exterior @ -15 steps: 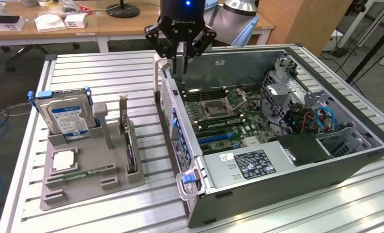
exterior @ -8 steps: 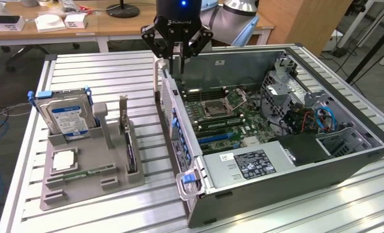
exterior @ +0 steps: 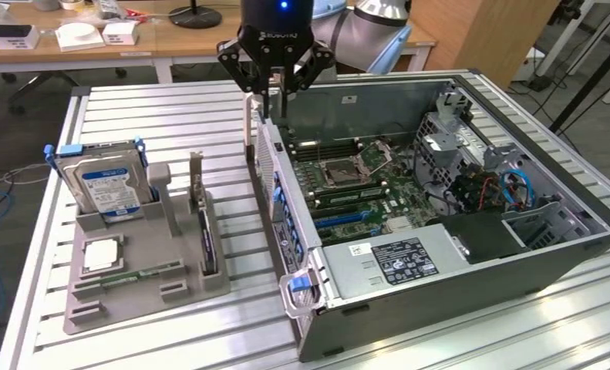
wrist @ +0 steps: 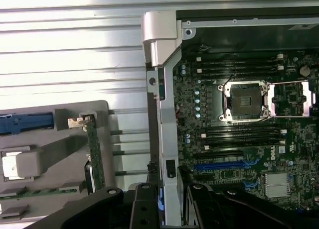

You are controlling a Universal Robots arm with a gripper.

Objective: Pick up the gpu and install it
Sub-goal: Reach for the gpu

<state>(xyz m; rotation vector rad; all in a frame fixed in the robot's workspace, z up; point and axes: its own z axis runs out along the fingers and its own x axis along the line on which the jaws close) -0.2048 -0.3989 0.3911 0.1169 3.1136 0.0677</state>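
Gripper (wrist: 172, 199) jaws part-spread, empty, over the case (exterior: 470, 285) rear wall; gpu (exterior: 208, 239) upright in the holder (exterior: 89, 308) slot nearest the case: looks light, stiff, fragile, so pinch the bare top edge, not the components.

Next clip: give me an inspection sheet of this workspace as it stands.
Surface: slatted metal table, carrying grey holder and open computer case.
Job's things: gpu upright in the holder, not yet picked.
Clutter: hard drive, processor chip, memory stick in the holder.
End effector: above the case wall nearest the holder, apart from the gpu.
Cables: blue and red wiring inside the case.
Surroundings: desks with boxes behind.
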